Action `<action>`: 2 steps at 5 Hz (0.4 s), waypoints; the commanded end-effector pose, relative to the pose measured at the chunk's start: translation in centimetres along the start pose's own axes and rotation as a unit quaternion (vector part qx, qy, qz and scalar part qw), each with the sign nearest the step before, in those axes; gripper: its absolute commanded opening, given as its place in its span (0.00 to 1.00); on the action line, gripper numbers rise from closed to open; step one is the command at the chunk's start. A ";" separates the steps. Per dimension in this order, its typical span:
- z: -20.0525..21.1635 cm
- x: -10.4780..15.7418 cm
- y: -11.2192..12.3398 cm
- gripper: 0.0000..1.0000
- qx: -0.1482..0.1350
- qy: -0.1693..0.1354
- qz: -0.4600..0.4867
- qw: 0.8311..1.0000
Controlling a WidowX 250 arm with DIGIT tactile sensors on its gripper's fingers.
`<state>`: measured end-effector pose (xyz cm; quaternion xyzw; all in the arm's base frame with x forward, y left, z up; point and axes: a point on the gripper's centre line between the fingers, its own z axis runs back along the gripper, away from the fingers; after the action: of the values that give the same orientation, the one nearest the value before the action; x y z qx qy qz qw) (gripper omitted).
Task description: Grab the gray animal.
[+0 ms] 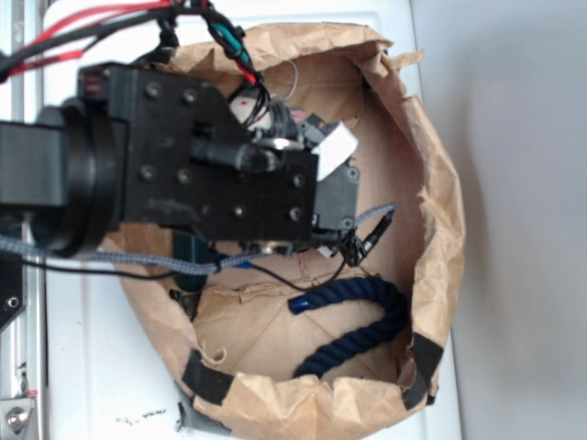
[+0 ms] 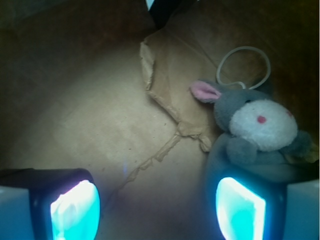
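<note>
Gray and soft, the animal [image 2: 257, 127] lies on its back on the brown paper floor of a bag [image 1: 438, 229]. In the wrist view it is on the right side, just past the right finger [image 2: 241, 209]. It has a cream face with a red dot, a pink ear that points left, and a thin white loop [image 2: 243, 67] behind its head. Its body looks to touch the right finger, but you cannot tell for sure.

Both fingers glow blue-green. The left finger [image 2: 75, 211] sits well apart from the right one, so the gripper [image 2: 158, 210] is spread wide and holds nothing. Only bare paper with a torn flap lies between the fingers.

From the outside view, the black arm [image 1: 183, 174] reaches from the left down into the bag and hides most of the animal. Only a bit of pale face and red shows by the arm's far edge. A blue rope [image 1: 362, 321] curls on the bag floor, near and right of the arm. A dark green thing [image 1: 193, 257] peeks out under the arm on the left. The bag sits on a white table [image 1: 101, 367].
</note>
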<state>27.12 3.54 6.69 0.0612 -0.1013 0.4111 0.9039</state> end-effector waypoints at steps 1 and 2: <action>1.2 0.7 -0.5 1.00 -0.021 -0.020 0.008 1.000; 0.6 1.5 -0.2 1.00 -0.022 -0.028 0.004 0.999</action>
<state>27.62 3.83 6.47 0.0596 -0.1116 0.4006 0.9075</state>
